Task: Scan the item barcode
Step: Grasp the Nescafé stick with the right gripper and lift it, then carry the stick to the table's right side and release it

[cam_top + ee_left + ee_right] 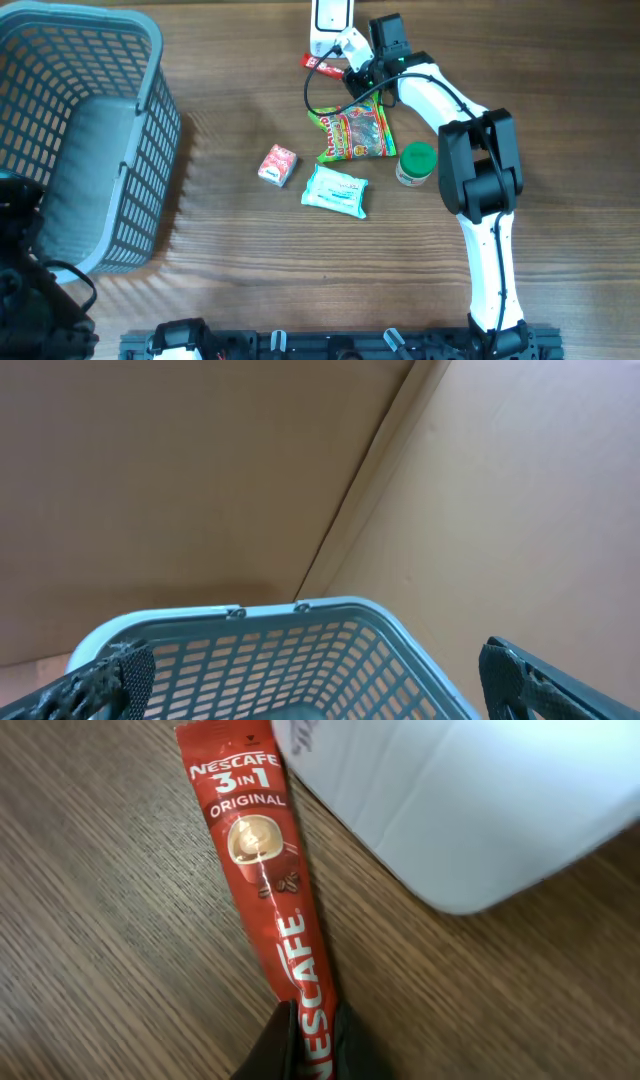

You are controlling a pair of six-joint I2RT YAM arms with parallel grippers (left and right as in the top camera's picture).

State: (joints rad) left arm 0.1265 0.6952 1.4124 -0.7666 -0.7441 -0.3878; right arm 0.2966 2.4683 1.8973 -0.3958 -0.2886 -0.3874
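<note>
Tightly closed, the right claw [312, 1042] pinches the lower end of a red Nescafé 3-in-1 coffee sachet [265, 870]. Its dark fingers [272, 1050] press on either side of the strip. The sachet lies flat on the wooden desk [100, 950], with its upper end just beside the white scanner [470, 800].

From overhead, the right claw [352, 68] sits at the far side of the desk, with the sachet [320, 63] reaching out to its left, below the scanner [330, 25]. A black cable [310, 95] loops down from there. Nearer along the arm lie a colourful candy bag [357, 132] and, just to its right, a green-lidded jar [417, 163]. A white and blue tissue pack [336, 190] and a small red box [278, 165] sit further toward the middle.

Well apart on the left stands a grey-blue basket [150, 130]. The left claw [312, 665] hangs over its rim [300, 610] with its fingers [120, 675] spread wide and gripping nothing.
</note>
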